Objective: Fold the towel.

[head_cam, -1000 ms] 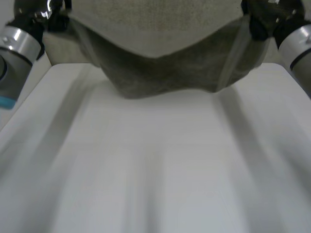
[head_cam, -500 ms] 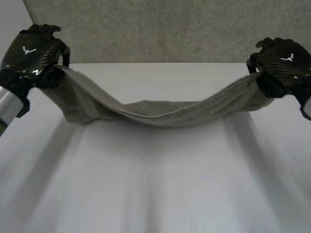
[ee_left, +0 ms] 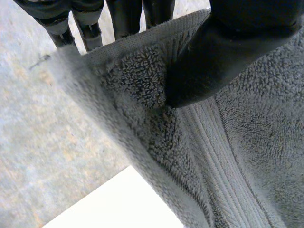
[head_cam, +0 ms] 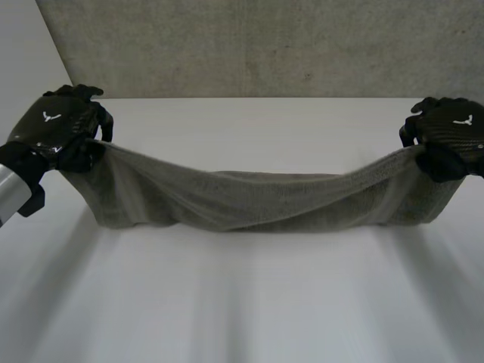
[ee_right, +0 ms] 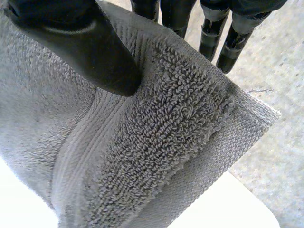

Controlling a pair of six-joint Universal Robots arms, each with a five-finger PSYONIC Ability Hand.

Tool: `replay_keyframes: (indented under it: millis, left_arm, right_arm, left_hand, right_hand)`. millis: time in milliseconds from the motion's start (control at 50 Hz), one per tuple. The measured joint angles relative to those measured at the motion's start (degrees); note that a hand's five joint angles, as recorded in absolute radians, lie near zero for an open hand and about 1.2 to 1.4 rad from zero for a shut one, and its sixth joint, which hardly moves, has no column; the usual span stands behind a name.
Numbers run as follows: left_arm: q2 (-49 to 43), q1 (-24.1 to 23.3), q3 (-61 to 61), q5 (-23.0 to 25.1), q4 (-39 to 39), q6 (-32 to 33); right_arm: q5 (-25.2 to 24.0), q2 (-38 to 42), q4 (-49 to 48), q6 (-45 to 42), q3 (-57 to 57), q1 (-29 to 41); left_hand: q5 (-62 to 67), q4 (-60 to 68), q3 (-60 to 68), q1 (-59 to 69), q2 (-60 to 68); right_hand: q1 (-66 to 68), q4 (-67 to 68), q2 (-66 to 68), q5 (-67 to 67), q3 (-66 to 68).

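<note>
Left hand (head_cam: 57,128): thumb and fingers pinch one top corner of the towel (head_cam: 257,198); right hand (head_cam: 450,136): pinches the opposite corner likewise. Towel: slung between the hands over the white table (head_cam: 242,302), middle sagging, lower edge apparently at the tabletop. Progress, judged: partway, with no fold laid flat yet; laying over and smoothing remain.

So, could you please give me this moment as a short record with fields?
Item: grey terry-cloth towel, stretched between both hands, middle sagging
Left hand: thumb and fingers pinch one end, near a corner
Right hand: pinches the opposite end, near a corner
Surface: white table, towel's lower edge at or near it
Progress: fold not yet laid flat
</note>
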Motion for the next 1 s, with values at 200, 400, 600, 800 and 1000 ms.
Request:
replay_keyframes:
  millis: [200, 400, 600, 800, 1000]
  left_arm:
    - [-14.4, -2.8, 10.9, -1.1, -1.7, 1.7]
    - [-27.8, -5.7, 21.5, -5.9, -4.2, 7.3]
    - [-36.9, -7.5, 28.8, -9.0, -5.7, 11.0]
    - [-40.4, -7.6, 32.2, -9.0, -5.4, 11.0]
    - [-42.3, -7.8, 33.5, -9.7, -5.2, 11.3]
  right_arm:
    - [1.8, 14.3, 0.4, -3.6, -8.7, 0.3]
    - [5.0, 25.1, -0.1, -3.7, -17.3, 3.9]
    - [7.3, 35.3, -0.8, -3.8, -24.9, 6.5]
    - [9.7, 39.7, -3.7, -3.9, -28.3, 7.9]
    - [11.0, 42.6, -7.3, -3.8, -30.5, 9.0]
  left_hand:
    - [0.0, 0.0, 0.0, 0.0, 0.0]
    - [0.0, 0.0, 0.0, 0.0, 0.0]
    - [0.0, 0.0, 0.0, 0.0, 0.0]
    - [0.0, 0.0, 0.0, 0.0, 0.0]
    - [-0.1, 0.0, 0.0, -0.5, -0.5]
  right_hand:
    - [0.0, 0.0, 0.0, 0.0, 0.0]
    - [0.0, 0.0, 0.0, 0.0, 0.0]
    - [0.0, 0.0, 0.3, 0.0, 0.0]
    - [0.0, 0.0, 0.3, 0.0, 0.0]
    - [-6.8, 0.0, -6.9, -8.0, 0.0]
